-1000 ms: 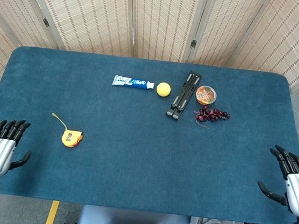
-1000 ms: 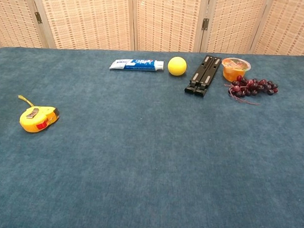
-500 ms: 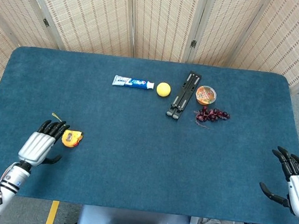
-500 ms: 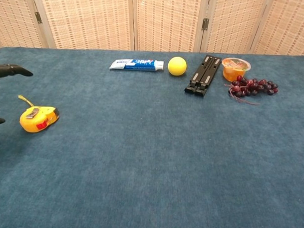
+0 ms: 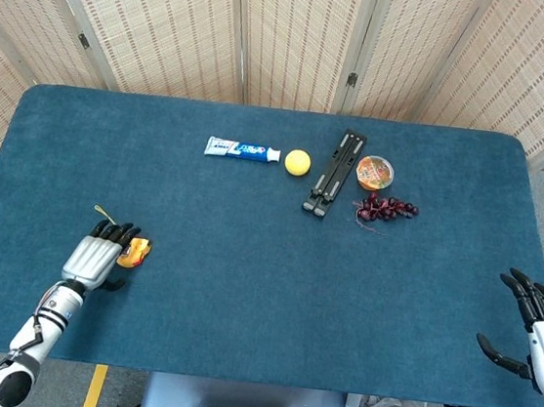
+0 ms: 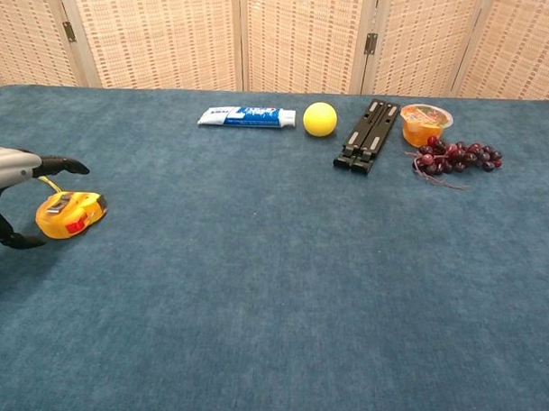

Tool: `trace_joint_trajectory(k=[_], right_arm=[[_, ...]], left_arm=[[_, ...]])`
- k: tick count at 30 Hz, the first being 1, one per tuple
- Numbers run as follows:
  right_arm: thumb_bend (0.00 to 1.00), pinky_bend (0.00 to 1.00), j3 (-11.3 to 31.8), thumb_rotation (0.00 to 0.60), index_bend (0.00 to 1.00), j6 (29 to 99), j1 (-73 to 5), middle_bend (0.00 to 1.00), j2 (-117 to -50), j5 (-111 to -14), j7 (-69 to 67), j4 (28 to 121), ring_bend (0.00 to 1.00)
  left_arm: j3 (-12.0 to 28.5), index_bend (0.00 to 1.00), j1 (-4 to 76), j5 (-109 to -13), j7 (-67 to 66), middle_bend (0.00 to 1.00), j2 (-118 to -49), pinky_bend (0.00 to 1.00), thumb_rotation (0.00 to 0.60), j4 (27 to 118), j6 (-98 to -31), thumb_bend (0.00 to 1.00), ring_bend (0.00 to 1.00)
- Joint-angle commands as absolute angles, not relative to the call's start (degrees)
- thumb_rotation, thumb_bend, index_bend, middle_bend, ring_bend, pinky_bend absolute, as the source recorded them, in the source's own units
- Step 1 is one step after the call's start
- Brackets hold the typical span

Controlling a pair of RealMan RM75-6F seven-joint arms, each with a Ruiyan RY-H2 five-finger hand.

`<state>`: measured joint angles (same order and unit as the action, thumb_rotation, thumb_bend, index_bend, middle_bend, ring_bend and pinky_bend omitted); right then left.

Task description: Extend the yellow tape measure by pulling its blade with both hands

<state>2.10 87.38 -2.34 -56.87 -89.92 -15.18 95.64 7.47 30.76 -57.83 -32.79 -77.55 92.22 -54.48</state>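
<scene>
Over the last second the left hand has travelled from the table's near-left corner in to the yellow tape measure, while the right hand has barely shifted at the near-right edge. In the chest view the left hand's fingers arch over the top of the case and the thumb curls in low beside it, spread around the tape measure and not yet closed on it; whether any fingertip touches the case I cannot tell. The right hand holds nothing, fingers apart. The tape measure lies on the blue table toward its left side, well apart from everything else, its thin yellow strap trailing off the far end. It looks like a small, hard plastic case, light and a bit slick, so it is best wrapped firmly across its body with one hand while the other pinches the stiff metal blade by its end hook, which is too small to make out here. Along the far side, a small clear cup holds orange fruit pieces, with a bunch of dark grapes lying just beside it.
</scene>
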Motion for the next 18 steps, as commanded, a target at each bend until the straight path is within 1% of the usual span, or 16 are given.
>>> trace_joint_trajectory(k=[1,8,18], right_arm=[[0.29,0.09,2.1,0.6,0.1,87.39,-2.28,0.09,-56.89,-89.82,-15.32,95.51,0.15],[0.29,0.09,2.04,0.6,0.1,87.36,-2.04,0.09,-56.99,-89.4,-15.75,95.0,0.15],[0.29,0.09,2.15,0.6,0.1,87.12,-2.08,0.09,-57.05,-89.11,-15.89,94.84,0.15]], left_arm=[[7.62,0.13,32.37,-55.49,-34.36,0.15,-79.02,0.01,0.6,90.94,-53.93,0.3,0.17],[7.49,0.16,34.75,-49.68,-37.17,0.2,-80.51,0.04,0.6,89.61,-54.0,0.31,0.21],[6.95,0.18,36.52,-44.62,-38.7,0.21,-80.88,0.05,0.6,88.65,-55.28,0.32,0.22]])
